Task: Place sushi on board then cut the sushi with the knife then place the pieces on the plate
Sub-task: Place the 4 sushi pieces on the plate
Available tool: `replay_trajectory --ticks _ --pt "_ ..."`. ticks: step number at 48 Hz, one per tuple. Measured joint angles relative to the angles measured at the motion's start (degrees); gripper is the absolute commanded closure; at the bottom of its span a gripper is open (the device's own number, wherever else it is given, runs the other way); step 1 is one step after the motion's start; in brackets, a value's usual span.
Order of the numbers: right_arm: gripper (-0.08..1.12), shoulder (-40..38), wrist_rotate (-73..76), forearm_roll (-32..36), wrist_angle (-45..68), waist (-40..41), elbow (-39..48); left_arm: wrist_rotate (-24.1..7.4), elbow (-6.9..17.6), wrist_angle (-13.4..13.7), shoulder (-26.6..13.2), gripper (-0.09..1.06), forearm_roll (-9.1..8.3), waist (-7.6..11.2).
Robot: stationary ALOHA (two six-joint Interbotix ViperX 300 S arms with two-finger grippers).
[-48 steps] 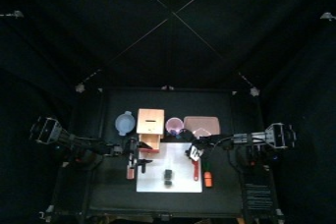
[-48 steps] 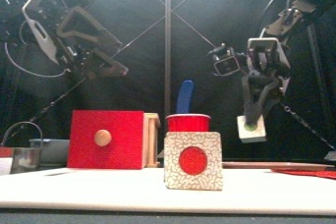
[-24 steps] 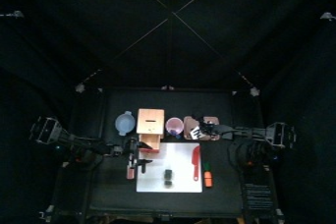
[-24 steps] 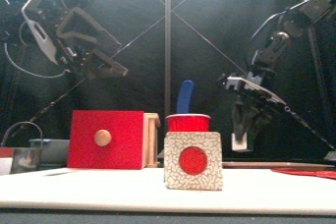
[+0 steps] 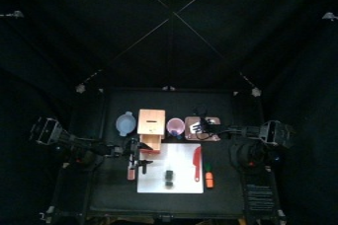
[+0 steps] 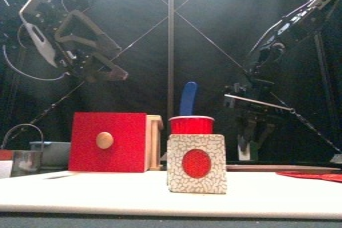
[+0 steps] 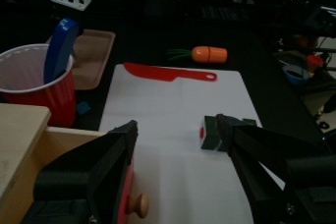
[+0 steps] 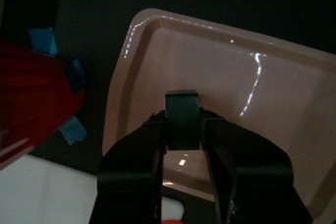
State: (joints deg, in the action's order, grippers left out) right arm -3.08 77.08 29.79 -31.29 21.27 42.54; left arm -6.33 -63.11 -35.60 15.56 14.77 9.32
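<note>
My right gripper (image 8: pixel 182 120) is shut on a dark green sushi piece (image 8: pixel 182 105), held just above the pink plate (image 8: pixel 256 76). In the top view that gripper (image 5: pixel 208 126) hangs over the plate (image 5: pixel 199 120) at the back. A second sushi piece (image 7: pixel 211 134) stands on the white cutting board (image 7: pixel 171 115); from the front its speckled white end with a red centre (image 6: pixel 197 165) shows. The red knife (image 7: pixel 168 72) lies along the board's right edge. My left gripper (image 5: pixel 133 152) hovers open and empty by the board's left edge.
The wooden box with a red drawer front (image 6: pixel 107 142) stands left of the red cup (image 6: pixel 194 124), which holds the blue knife (image 6: pixel 189 97). A blue-grey bowl (image 5: pixel 126 123) sits at the back left. An orange toy food (image 7: pixel 209 53) lies off the board's right edge.
My right arm has swung from above the board back to the pink plate and come down low, carrying the sushi piece. The left arm has stayed put.
</note>
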Motion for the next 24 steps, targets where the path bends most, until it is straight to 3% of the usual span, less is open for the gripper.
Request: replay_trajectory --ticks 14,24 --pt "0.49 3.52 0.09 0.26 -1.14 0.09 -2.72 0.0 0.0 0.0 0.0 0.0 -2.46 0.35" --pt "0.28 5.45 0.18 -0.79 0.53 0.09 -4.57 -0.09 -0.62 0.0 0.0 0.0 -2.64 0.62"
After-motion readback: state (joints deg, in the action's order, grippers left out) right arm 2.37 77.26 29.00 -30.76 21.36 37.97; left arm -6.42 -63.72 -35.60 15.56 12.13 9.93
